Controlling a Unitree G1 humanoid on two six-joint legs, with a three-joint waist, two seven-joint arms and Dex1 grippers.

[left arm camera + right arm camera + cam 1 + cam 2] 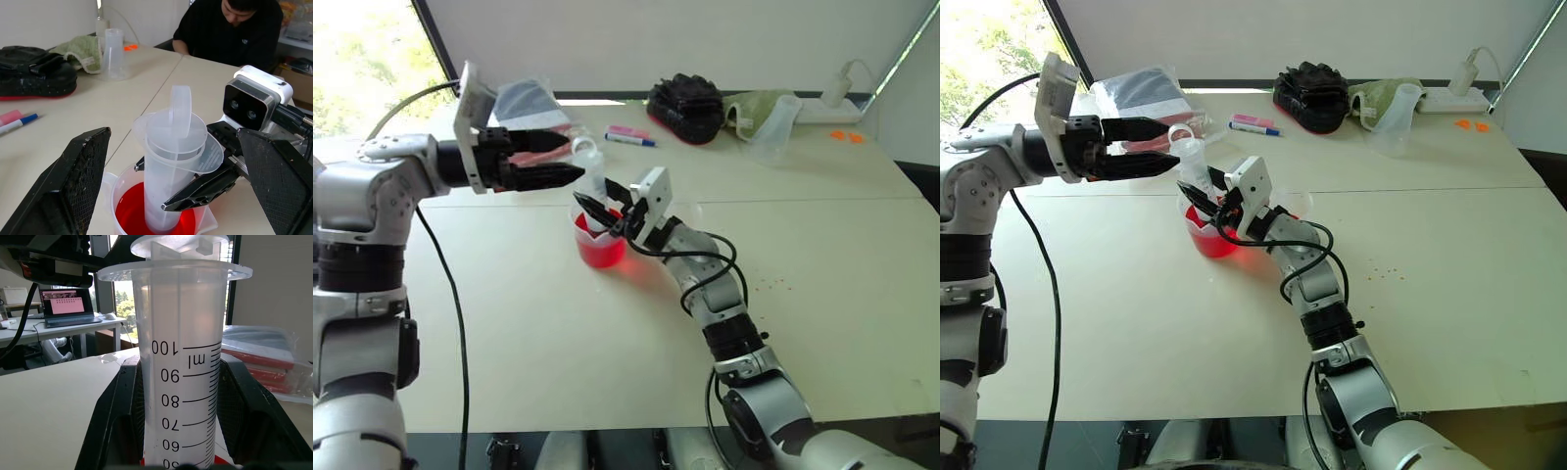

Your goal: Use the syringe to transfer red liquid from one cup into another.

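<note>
Syringe (172,161): it is standing upright in the larger cup, with its lower end down in the red liquid. Its ring-shaped plunger top (179,110) is sitting just above the top of the barrel. The printed scale on the barrel is facing the right wrist camera.

Red liquid (601,252): it is lying in the bottom part of the larger cup, around the foot of the syringe.

Larger cup (599,242): it is standing on the table near the middle, and it is holding the syringe and the liquid.

Right gripper (604,208): its two black fingers are clamping the syringe barrel from both sides, a little above the cup rim.

Left gripper (570,161): it is pointing level toward the plunger top, with its fingers spread wide apart. The plunger top is sitting just ahead of the two fingers, and neither finger is touching it.

Table (822,294): pale surface, carrying everything.

Marker pen (628,135): it is lying at the far side of the table, well apart from the cup.

Black glove (685,106): it is resting at the far edge, beside a green cloth (751,104) and a frosted jug (773,129).

Person (234,29): in dark clothes, sitting off the right end of the table.
</note>
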